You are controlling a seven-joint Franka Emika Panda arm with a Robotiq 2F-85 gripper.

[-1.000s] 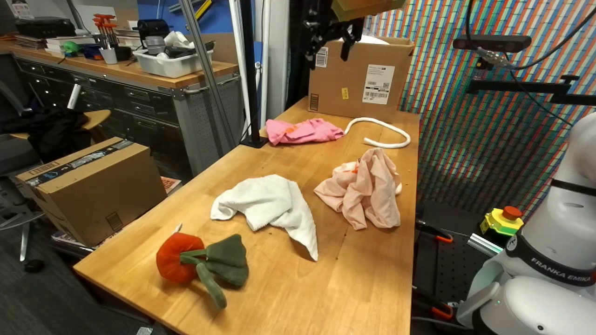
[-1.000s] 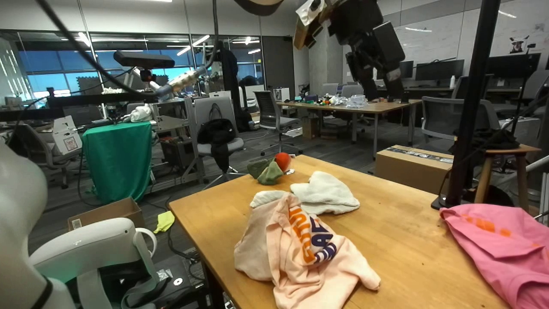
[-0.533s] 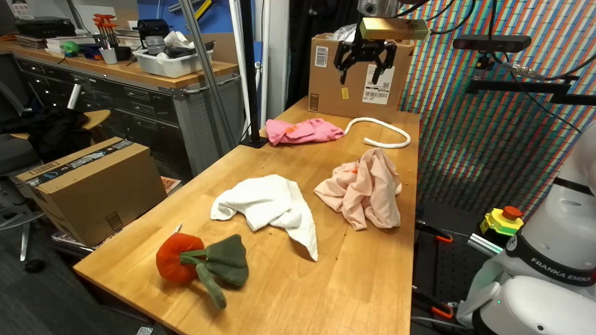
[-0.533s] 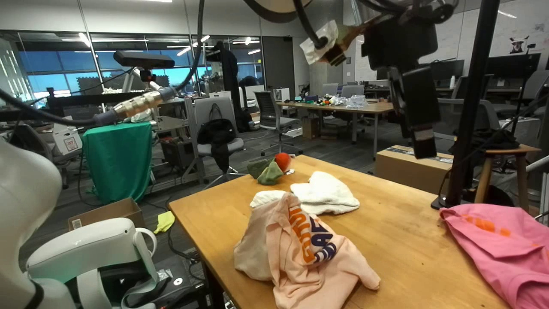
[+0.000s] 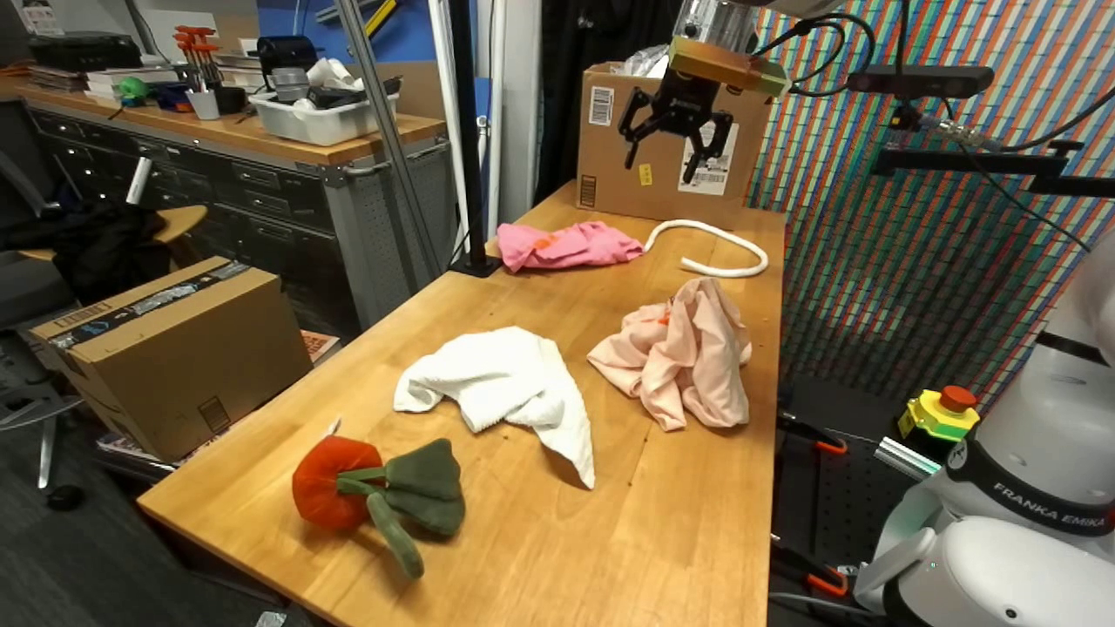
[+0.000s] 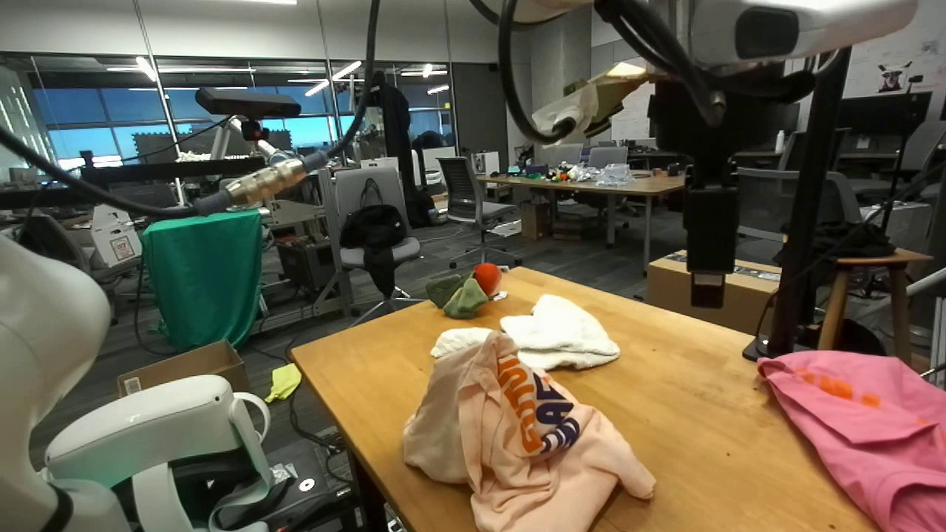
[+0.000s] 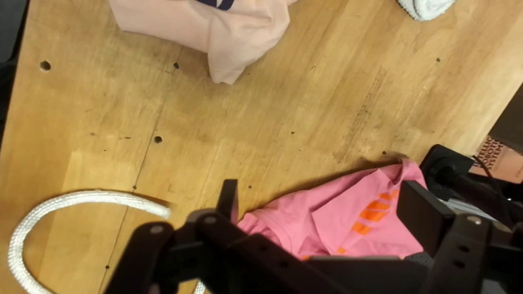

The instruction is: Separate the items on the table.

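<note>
My gripper (image 5: 659,165) is open and empty, high over the far end of the table; it also shows in an exterior view (image 6: 708,292). In the wrist view the jaws (image 7: 327,204) frame the pink shirt (image 7: 335,216) below, without touching it. The pink shirt (image 5: 575,246) lies crumpled beside a curved white rope (image 5: 758,252). A peach shirt (image 5: 688,366) with orange and navy print (image 6: 550,414) lies bunched mid-table. A white towel (image 5: 514,374) lies apart from it. A red and green plush (image 5: 335,483) sits near the opposite end.
A large cardboard box (image 5: 666,148) stands at the table's far end behind my gripper. A black post (image 5: 475,252) rises from the table edge beside the pink shirt. A mounted camera (image 5: 919,81) and loose cables hang beyond the table's side.
My gripper has come down over the pink shirt's end of the table and has turned and tilted. The cloths, rope and plush have not moved.
</note>
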